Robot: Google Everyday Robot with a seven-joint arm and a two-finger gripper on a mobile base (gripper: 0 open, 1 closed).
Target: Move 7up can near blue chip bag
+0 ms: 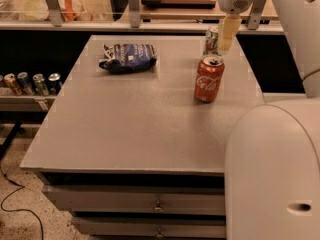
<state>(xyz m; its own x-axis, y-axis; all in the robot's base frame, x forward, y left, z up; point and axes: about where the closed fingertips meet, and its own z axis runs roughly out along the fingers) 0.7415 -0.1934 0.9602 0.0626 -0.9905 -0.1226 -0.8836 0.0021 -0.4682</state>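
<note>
The 7up can point(211, 39), silver and green, stands upright at the far right of the grey table point(135, 129). My gripper point(226, 33) hangs from the arm at the top right and overlaps the can's right side, hiding part of it. The blue chip bag point(127, 57) lies flat at the far left of the table, well apart from the can.
A red Coca-Cola can point(208, 78) stands just in front of the 7up can. Several cans point(30, 83) line a low shelf to the left of the table. My white arm body point(272, 174) fills the lower right. A railing runs behind the table.
</note>
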